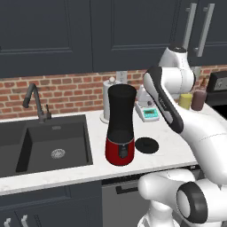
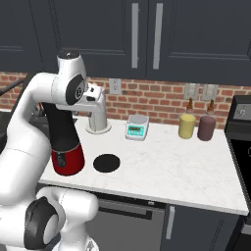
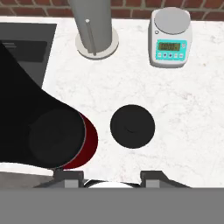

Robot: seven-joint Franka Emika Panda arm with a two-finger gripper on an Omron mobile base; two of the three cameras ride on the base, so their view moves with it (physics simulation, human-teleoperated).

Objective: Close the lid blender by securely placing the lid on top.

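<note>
Nothing done yet: flat round black lid (image 3: 132, 126) lies mid-frame on white counter (image 3: 192, 109), beside open-topped black-and-red blender (image 1: 120, 126); gripper (image 3: 111, 178) above, fingers apart, empty.

White marble counter (image 3: 188, 113) — blender (image 1: 120, 126), lid (image 3: 132, 126) (flat), scale (image 3: 170, 39), paper-towel roll (image 3: 95, 26).

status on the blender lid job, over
tool open, holding nothing. lid flat on counter beside blender, jar top uncovered. nothing blocking the lid.
</note>
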